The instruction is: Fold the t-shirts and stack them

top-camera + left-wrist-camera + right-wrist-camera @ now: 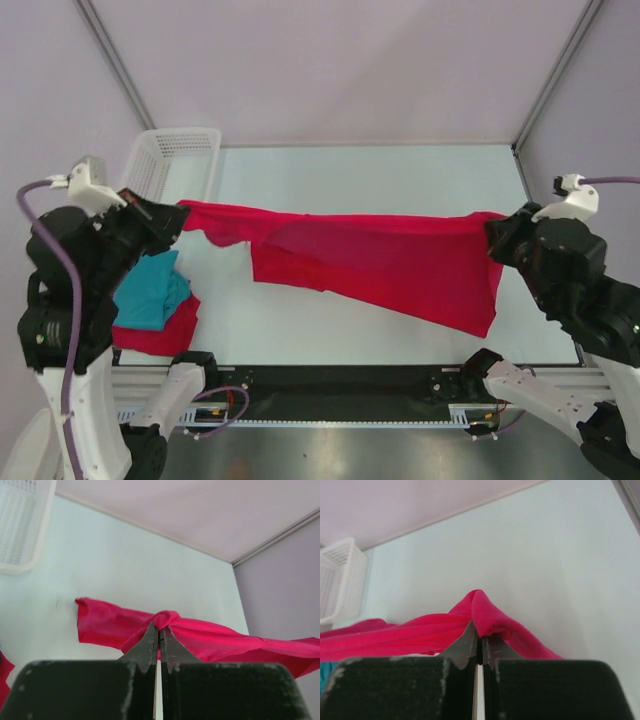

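So over at the far left corner of the white tabletop [400, 175] there's a white plastic mesh basket [175, 160], sitting right up by the left edge. Nearer along that same left edge, close to the near left corner, there's a folded teal cloth t-shirt [150, 292] lying on top of a folded red cloth t-shirt [165, 338], with the red one poking out underneath on the near side. Just beside that little pile is the left gripper [172, 222], and its wrist view shows the two black fingers pinched together on a bunched-up bit of cloth. That cloth is the left end of the large crimson-red short-sleeved t-shirt [380, 260], which is pulled out sideways like a banner across the middle of the table, running nearly from the left edge to the right edge. Its top edge is pretty taut and straight, a sleeve flops down near the left end, and the body hangs deeper toward the right, down in the direction of the near edge. Honestly can't tell if the low corner is touching the table or not. Over by the right edge, the right gripper [495, 238] has its fingers squeezed tight on the shirt's other end, with a fold of red humped up over the tips in its wrist view.
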`<state>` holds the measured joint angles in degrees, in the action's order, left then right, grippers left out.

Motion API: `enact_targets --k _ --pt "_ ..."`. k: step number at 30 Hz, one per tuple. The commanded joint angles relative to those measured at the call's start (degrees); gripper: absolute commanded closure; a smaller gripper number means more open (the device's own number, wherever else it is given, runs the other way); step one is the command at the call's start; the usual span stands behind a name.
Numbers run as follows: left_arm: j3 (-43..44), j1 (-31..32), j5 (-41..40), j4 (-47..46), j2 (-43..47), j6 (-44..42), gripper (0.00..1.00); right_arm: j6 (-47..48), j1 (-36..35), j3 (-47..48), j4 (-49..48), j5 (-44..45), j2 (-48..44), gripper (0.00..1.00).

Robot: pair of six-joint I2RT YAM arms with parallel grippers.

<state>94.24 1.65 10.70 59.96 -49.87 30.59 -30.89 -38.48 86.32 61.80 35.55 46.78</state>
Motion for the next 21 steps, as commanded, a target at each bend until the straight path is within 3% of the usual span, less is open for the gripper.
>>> enact_targets --k 1,14,21 --pt "4.63 -0.07 -2.87 2.34 2.58 3.25 1.00 -1.63 0.07 4.37 1.31 2.69 -1.87 1.00" --pt "30.63 -0.07 -3.40 11.05 -1.90 8.25 1.00 4.61 9.29 20.18 2.62 -8.56 1.90 1.00" --pt "36.45 0.02 -1.47 12.28 -3.13 10.28 1.00 5.67 14.13 24.41 5.17 -15.50 2.52 1.00"
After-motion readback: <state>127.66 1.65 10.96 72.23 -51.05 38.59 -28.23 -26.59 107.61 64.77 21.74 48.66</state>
